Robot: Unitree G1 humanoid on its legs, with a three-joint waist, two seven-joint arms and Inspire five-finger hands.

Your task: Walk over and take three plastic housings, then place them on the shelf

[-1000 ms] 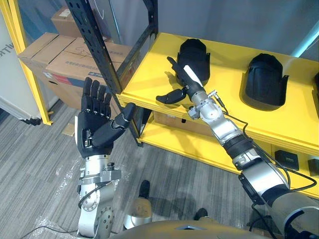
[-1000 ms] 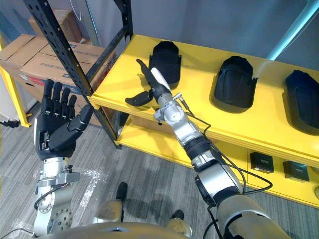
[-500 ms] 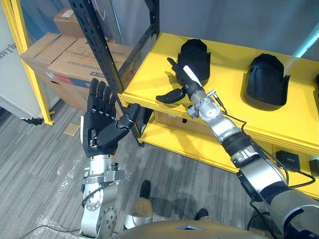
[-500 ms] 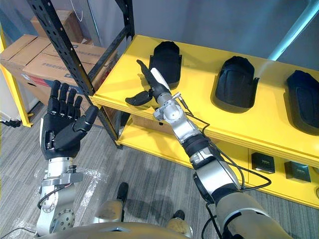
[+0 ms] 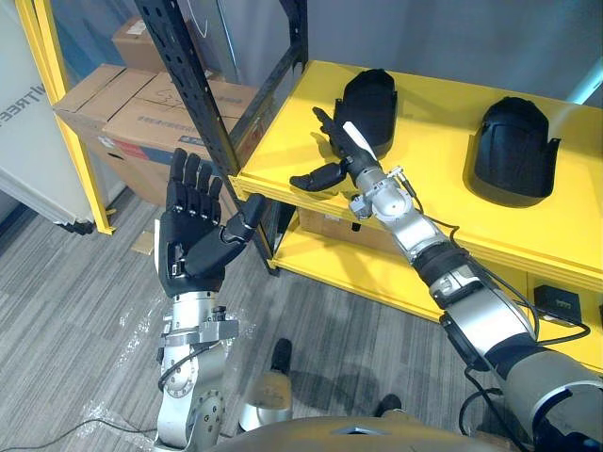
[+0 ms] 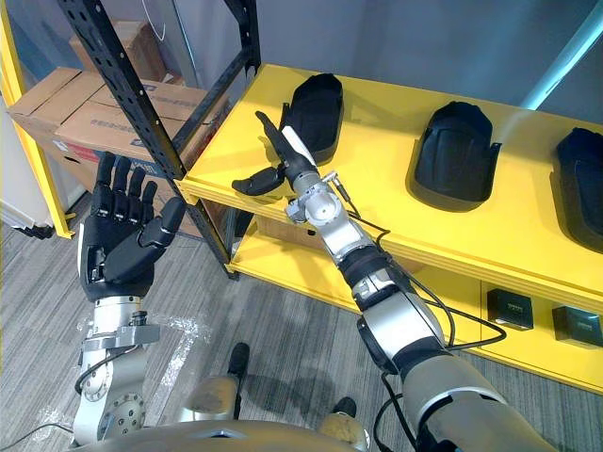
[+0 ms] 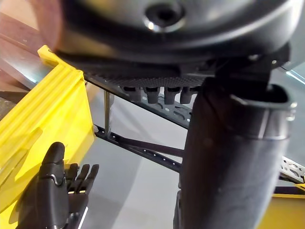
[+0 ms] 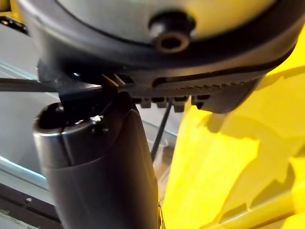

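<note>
Yellow shelf (image 6: 377, 179) takes the upper right of frame. Cardboard boxes (image 5: 141, 104) sit upper left, behind black upright (image 6: 122, 80). Three plastic housings sit on the shelf: left housing (image 6: 316, 108), middle housing (image 6: 459, 151), right housing (image 6: 582, 174). Right robot hand (image 6: 287, 162) has fingers straight, empty, just beside left housing. Left robot hand (image 6: 118, 240) is lower left, spread open, empty.

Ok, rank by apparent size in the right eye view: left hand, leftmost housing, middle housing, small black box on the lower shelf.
1. left hand, nearest the camera, so inflated
2. middle housing
3. leftmost housing, angled, slightly smaller
4. small black box
</note>
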